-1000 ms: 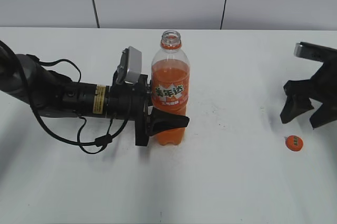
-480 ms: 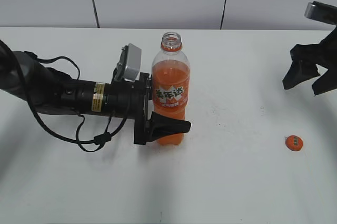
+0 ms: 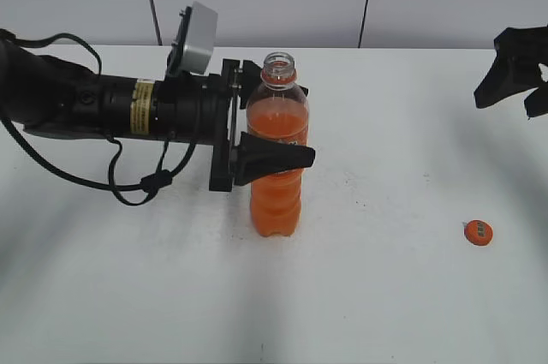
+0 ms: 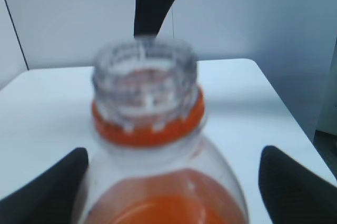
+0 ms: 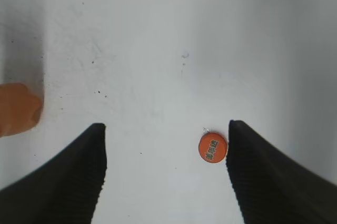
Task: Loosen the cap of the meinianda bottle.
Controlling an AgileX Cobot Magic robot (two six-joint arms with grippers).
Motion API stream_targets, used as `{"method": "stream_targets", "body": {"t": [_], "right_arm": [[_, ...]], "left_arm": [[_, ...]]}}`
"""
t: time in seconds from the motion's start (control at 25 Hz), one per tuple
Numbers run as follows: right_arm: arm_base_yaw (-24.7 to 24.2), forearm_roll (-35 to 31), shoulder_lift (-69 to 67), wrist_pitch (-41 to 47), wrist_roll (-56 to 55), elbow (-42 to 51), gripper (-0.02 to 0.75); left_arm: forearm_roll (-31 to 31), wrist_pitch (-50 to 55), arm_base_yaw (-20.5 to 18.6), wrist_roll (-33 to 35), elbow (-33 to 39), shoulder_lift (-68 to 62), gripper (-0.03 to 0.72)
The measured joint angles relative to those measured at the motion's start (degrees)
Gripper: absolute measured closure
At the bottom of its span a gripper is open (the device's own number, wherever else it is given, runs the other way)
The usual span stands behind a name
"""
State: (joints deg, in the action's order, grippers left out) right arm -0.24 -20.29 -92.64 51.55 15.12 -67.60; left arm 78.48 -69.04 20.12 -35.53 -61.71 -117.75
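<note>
White table [image 3: 385,295]; cap [image 3: 479,231] logo unreadable; left tool [image 3: 270,116] astride bottle [image 3: 276,184], right tool [image 5: 166,176] spread.

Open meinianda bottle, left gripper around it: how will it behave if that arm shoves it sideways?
The meinianda bottle is tall, slim and on a narrow base, so it probably tips rather than slides. It looks mostly full, so likely heavy for its size. With the cap lying on the table, a tip would likely spill. The left gripper sits high, adding leverage.
</note>
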Motion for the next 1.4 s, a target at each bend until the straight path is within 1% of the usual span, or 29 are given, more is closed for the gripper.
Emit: {"method": "stream_targets", "body": {"t": [0.2, 0.32, 0.4, 0.56, 0.64, 0.76, 0.8, 0.88, 0.96, 1.08, 1.16, 1.24, 1.28, 1.32, 1.36, 1.4], "right_arm": [[0.00, -0.74, 4.18, 1.34, 0.00, -0.30, 0.206], [0.00, -0.80, 6.17, 2.98, 0.00, -0.30, 0.206], [0.00, -0.80, 7.45, 3.82, -0.05, -0.30, 0.206], [0.00, -0.80, 9.80, 6.54, -0.11, -0.30, 0.206], [0.00, -0.80, 10.94, 8.18, -0.11, -0.30, 0.206], [0.00, -0.80, 12.56, 10.26, -0.11, -0.30, 0.206], [0.00, -0.80, 13.02, 10.79, -0.11, -0.30, 0.206], [0.00, -0.85, 14.09, 11.67, -0.11, -0.30, 0.206], [0.00, -0.85, 15.05, 12.07, -0.11, -0.30, 0.206], [0.00, -0.85, 15.81, 13.02, -0.11, -0.30, 0.206], [0.00, -0.85, 16.08, 13.52, -0.11, -0.30, 0.206], [0.00, -0.92, 16.24, 14.11, -0.11, -0.30, 0.206], [0.00, -0.92, 16.28, 14.36, -0.11, -0.30, 0.206], [0.00, -0.92, 16.28, 14.44, -0.11, -0.30, 0.206], [0.00, -0.92, 16.28, 14.50, -0.11, -0.30, 0.206], [0.00, -0.92, 16.35, 14.64, -0.11, -0.30, 0.206]], "left_arm": [[0.44, 0.00, -0.06, -2.28, 0.14, 6.51, 0.097], [0.70, -0.10, -0.85, -4.43, 0.14, 10.88, 0.097], [0.78, -0.10, -1.52, -6.35, 0.14, 14.30, 0.097], [1.10, 0.42, -1.85, -12.51, 0.18, 22.17, 0.097], [1.97, 3.75, -1.85, -13.80, 0.18, 26.42, 0.097], [3.60, 14.88, -1.85, -14.41, 0.18, 32.42, 0.097], [4.34, 20.55, -1.85, -14.46, 0.18, 33.91, 0.097], [6.79, 34.00, -1.85, -14.58, 0.18, 36.43, 0.097], [7.79, 49.07, -1.80, -14.64, 0.18, 37.27, 0.097], [6.95, 69.04, -1.80, -14.64, 0.21, 36.32, 0.097], [2.70, 79.19, -1.85, -14.64, 0.21, 35.04, 0.097], [-4.62, 86.65, -1.85, -12.13, 0.21, 33.88, 0.099], [-12.38, 89.71, -1.85, -8.42, 0.30, 33.55, 0.103], [-18.66, 91.68, -1.85, -4.77, 0.28, 33.44, 0.105], [-26.88, 93.31, -1.85, 0.06, 0.28, 33.45, 0.107], [-35.48, 94.73, -1.85, 6.34, 0.28, 33.43, 0.108]]}}
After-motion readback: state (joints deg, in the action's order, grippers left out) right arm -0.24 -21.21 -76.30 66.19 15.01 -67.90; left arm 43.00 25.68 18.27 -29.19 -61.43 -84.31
